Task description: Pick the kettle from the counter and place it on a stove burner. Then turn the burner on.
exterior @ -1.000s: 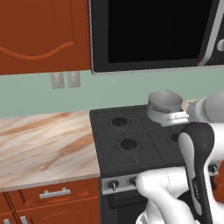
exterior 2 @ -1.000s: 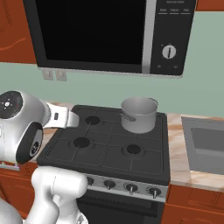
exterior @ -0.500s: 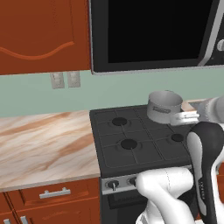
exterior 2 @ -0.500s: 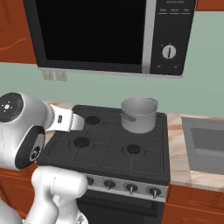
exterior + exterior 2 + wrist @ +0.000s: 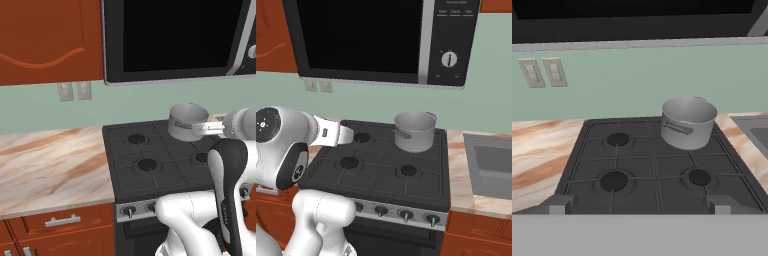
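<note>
Claw: the claw is spread wide with nothing between its tips. It hangs above the near edge of the stove and faces the far wall.
Kettle: not visible in any of the 3 views. The tabletop left of the stove shows only bare marble. The short strip right of it, beside the sink, shows no kettle either.
Stove: 4 burners under the black grate. A grey steel pot sits on the far right one. The far left burner, near left burner and near right burner are free.
Change: over the last second the arm has only shifted slightly. The forearm leans a little differently, while the wrist is almost where it was. The stove, pot and walls sit at the same places in both base views, so the base has not driven.
Meaning: the pick has not begun, by my judgement. The robot probably has to look or drive sideways to find the kettle first.
Knobs: the knobs along the stove front look untouched. That step comes last.
</note>
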